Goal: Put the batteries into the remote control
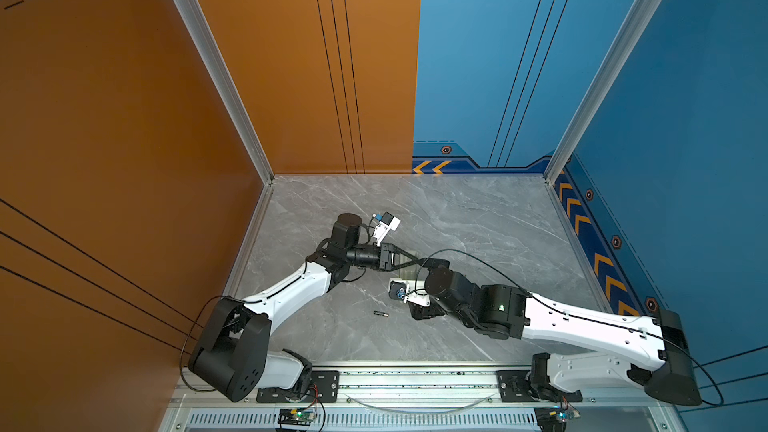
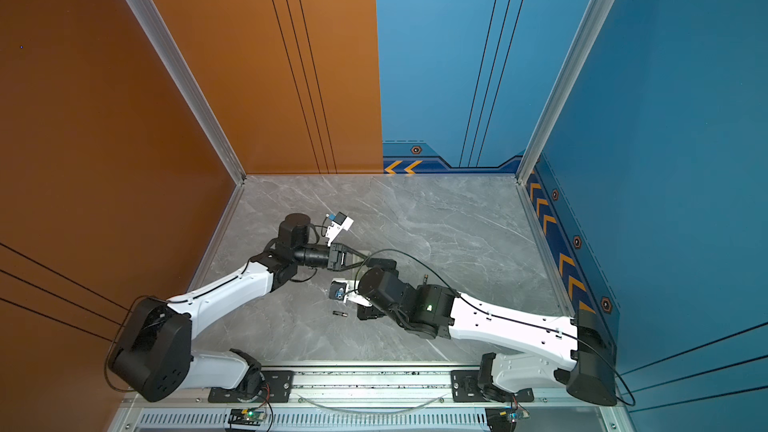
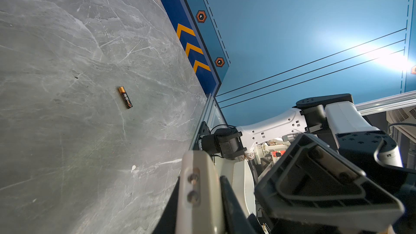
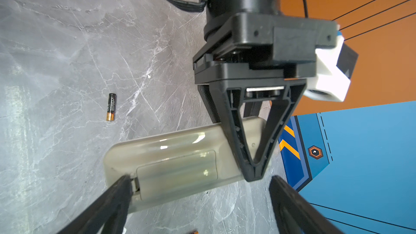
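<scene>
Grippers meet at mid-frame in both top views: the left gripper [image 1: 415,261], jaws drawn together, reaches rightward (what it grips is mostly hidden there), and one battery [image 1: 380,314] lies loose on the grey table [image 1: 478,222] just below them. In the left wrist view that battery [image 3: 125,97] sits alone left of centre. In the right wrist view the left gripper clamps the remote control [image 4: 175,154] at centre right, its back cover facing the camera. The right gripper [image 4: 200,178] is spread wide, one finger [image 4: 117,190] touching the remote's end at lower left, gripping nothing. The battery lies at centre left, apart from the remote; a copper tip [image 4: 194,232] peeks in at the bottom edge.
</scene>
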